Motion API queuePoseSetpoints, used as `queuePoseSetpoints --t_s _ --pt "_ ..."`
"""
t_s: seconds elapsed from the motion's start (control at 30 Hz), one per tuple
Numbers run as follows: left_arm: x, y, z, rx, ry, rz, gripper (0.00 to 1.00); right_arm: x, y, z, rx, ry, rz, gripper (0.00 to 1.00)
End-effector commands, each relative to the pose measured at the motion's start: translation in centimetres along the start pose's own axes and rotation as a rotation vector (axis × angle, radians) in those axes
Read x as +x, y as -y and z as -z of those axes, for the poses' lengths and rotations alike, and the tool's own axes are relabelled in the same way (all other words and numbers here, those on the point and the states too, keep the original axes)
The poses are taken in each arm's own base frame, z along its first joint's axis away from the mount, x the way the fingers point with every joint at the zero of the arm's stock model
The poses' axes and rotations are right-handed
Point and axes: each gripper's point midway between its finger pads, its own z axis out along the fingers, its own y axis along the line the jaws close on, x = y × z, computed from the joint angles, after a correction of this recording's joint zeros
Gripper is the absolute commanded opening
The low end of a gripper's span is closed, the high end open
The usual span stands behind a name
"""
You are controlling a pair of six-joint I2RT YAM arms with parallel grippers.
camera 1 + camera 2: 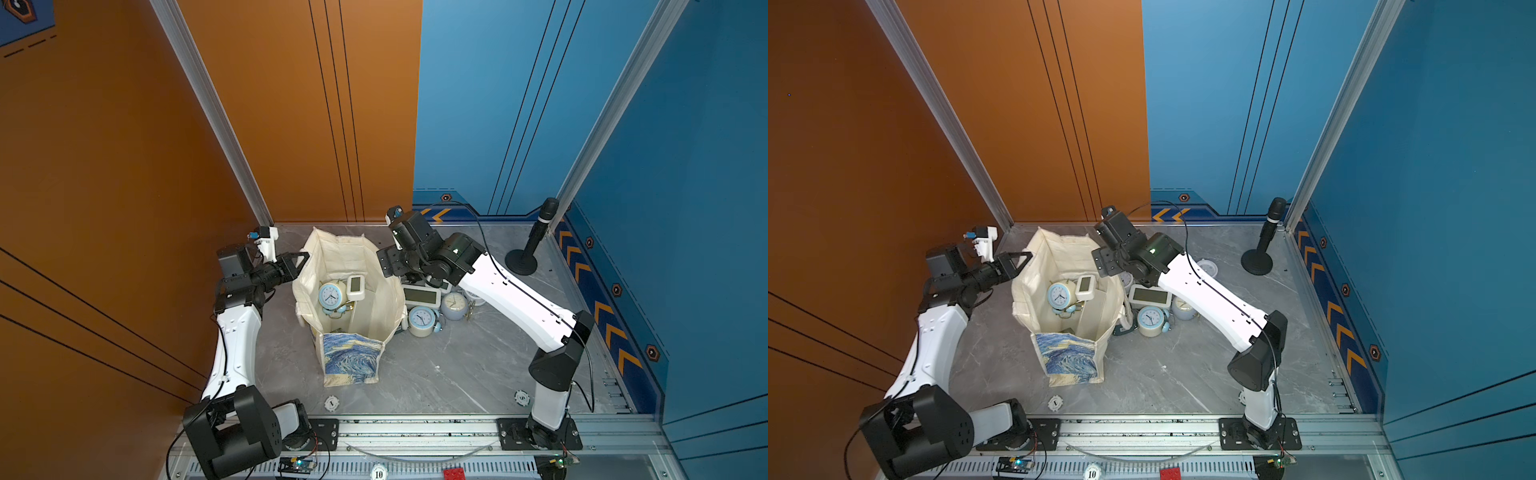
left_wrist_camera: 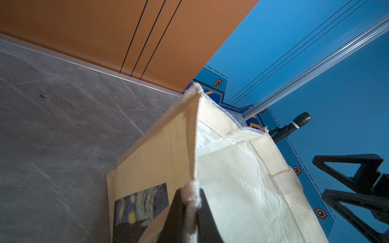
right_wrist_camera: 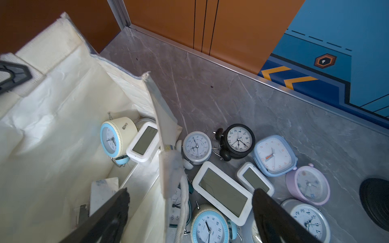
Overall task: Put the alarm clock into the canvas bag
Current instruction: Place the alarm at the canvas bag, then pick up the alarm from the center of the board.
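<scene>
Firmly, left gripper pinches canvas bag; right gripper gapes

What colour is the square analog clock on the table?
Square clock: light blue, orange numerals; clearest in right wrist view.

On the tabletop, the canvas bag stands left of centre, alarm clocks inside, other clocks heaped just right.

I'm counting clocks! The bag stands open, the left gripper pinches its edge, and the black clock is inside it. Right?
Not quite. The black clock sits on the table outside the bag, not inside it; the right wrist view shows this. The bag does stand open, and the left gripper does pinch its edge.
</scene>
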Motion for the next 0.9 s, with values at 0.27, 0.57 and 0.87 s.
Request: queuePoseSetpoints --t_s 0.27,0.57,0.87 --pt "0.3 -0.1 -0.2 0.006 -0.002 -0.005 0.0 3.7 8.0 1.3 0.109 -0.123 0.006 0.92" --pt "0.2 -0.2 -0.2 0.003 0.0 -0.003 0.0 9.4 8.9 0.1 0.111 -0.262 0.017 0.92" --pt "0.5 -0.1 -0.4 0.007 -0.006 -0.007 0.0 14.8 10.9 -1.6 0.121 -0.409 -0.077 0.92"
